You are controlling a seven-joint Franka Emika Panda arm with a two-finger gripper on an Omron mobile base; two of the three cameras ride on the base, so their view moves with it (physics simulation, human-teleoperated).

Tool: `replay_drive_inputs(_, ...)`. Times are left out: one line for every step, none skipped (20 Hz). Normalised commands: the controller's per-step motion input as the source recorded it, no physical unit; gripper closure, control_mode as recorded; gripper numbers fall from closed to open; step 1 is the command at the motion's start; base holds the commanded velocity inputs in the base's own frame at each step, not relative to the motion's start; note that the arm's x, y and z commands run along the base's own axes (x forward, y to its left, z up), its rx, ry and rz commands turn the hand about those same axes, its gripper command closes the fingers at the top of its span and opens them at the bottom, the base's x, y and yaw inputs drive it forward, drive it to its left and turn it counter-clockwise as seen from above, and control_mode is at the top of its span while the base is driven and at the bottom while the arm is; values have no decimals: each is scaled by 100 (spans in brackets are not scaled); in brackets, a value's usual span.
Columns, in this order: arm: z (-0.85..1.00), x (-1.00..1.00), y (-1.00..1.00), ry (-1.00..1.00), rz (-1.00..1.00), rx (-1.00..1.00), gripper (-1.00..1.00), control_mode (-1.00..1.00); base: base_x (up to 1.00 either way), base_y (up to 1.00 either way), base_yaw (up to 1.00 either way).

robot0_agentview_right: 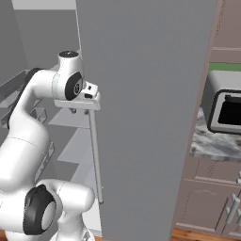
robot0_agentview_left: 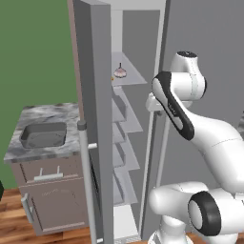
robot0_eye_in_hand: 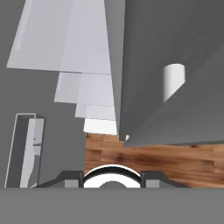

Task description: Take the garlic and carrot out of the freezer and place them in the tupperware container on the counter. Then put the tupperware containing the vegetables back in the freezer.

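The freezer (robot0_agentview_left: pixel 101 100) stands open, its thick door swung left and slanted shelves (robot0_agentview_left: pixel 125 113) showing inside. On an upper shelf sits the pinkish garlic (robot0_agentview_left: pixel 119 72), with the carrot (robot0_agentview_left: pixel 112 78) as an orange speck beside it. The dark-grey tupperware container (robot0_agentview_left: pixel 43 135) rests on the marbled counter (robot0_agentview_left: pixel 45 113) at left. My gripper (robot0_agentview_right: pixel 79 111) points down, open and holding nothing, in front of the shelves and right beside the top of the other door's bar handle (robot0_agentview_right: pixel 94 155). In the hand view my fingertips (robot0_eye_in_hand: pixel 70 177) are wide apart above shelves and floor.
The closed grey door panel (robot0_agentview_right: pixel 150 117) fills the right side, its handle top (robot0_eye_in_hand: pixel 173 81) close to my hand. A toaster oven (robot0_agentview_right: pixel 225 106) sits on a second marbled counter (robot0_agentview_right: pixel 212 143) at far right. Wooden floor (robot0_eye_in_hand: pixel 166 159) lies below.
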Motion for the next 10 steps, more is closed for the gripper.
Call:
replay_drive_inputs(0,0,0,0,0,0,-100,-100,0,0,0)
replay_drive_inputs(0,-6,0,-3,0,0,-100,-100,0,0,0)
replay_drive_inputs(0,-21,0,-7,0,0,-100,-100,0,0,0)
replay_drive_inputs(5,-35,0,-12,0,0,-100,-100,0,0,0)
replay_drive_inputs(16,-39,0,-13,0,0,-100,-100,0,0,0)
replay_drive_inputs(18,-39,0,-10,0,0,-100,-100,0,0,0)
replay_drive_inputs(26,-43,0,-13,0,0,-100,-100,0,0,0)
replay_drive_inputs(30,-42,0,-12,0,0,-100,-100,0,0,0)
replay_drive_inputs(33,-42,0,-10,0,0,-100,-100,0,0,0)
replay_drive_inputs(36,-40,0,-8,0,0,-100,-100,0,0,0)
